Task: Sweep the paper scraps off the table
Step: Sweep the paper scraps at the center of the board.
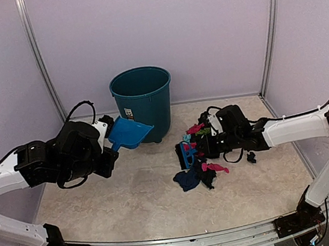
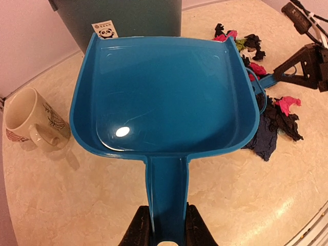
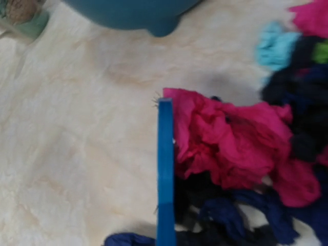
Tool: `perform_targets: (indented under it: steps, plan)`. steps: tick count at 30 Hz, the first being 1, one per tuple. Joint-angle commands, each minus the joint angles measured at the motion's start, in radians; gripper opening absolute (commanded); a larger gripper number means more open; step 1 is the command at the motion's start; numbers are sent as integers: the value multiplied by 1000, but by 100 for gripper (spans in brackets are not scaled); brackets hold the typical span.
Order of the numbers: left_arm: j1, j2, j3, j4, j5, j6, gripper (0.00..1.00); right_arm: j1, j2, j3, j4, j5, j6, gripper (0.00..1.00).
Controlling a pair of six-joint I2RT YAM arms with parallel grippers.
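Observation:
The paper scraps [image 1: 200,170], pink, black, dark blue and teal, lie in a loose pile right of centre on the table [image 1: 132,200]. My left gripper [image 1: 109,143] is shut on the handle of the empty blue dustpan [image 1: 128,132] and holds it lifted beside the bin. The left wrist view shows the pan [image 2: 164,97] with black fingers [image 2: 139,230] clamping its handle, and the scraps [image 2: 277,115] to its right. My right gripper [image 1: 201,149] holds the blue hand brush [image 1: 187,154] at the pile's left edge. In the right wrist view the brush [image 3: 165,174] stands against pink scraps [image 3: 230,138]; my fingers are out of frame.
A teal bin [image 1: 143,101] stands at the back centre, close behind the dustpan. A cream mug [image 2: 31,120] sits on the table left of the pan, near the bin [image 2: 123,15]. Lilac walls enclose the table on three sides.

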Motion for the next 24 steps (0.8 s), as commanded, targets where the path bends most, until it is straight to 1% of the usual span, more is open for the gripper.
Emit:
perform_targets:
  steps: [1,5,10,13,18,24]
  plan:
    - [-27,-17,-34,21,64,-39,3,-24,-116,-53,-63,57,-13,0]
    - [-44,-4,-59,19,105,-73,2,-26,-209,-74,-85,58,-19,0]
    - [-55,-2,-82,25,124,-102,2,-15,-303,-78,-94,-36,-40,0]
    - [-56,-5,-86,28,123,-108,2,15,-326,-70,-111,-93,-43,0]
    - [-56,-4,-92,33,124,-114,2,92,-288,-70,-121,-166,-29,0]
    - [-62,1,-107,32,151,-129,2,154,-148,-62,-123,-225,-48,0]
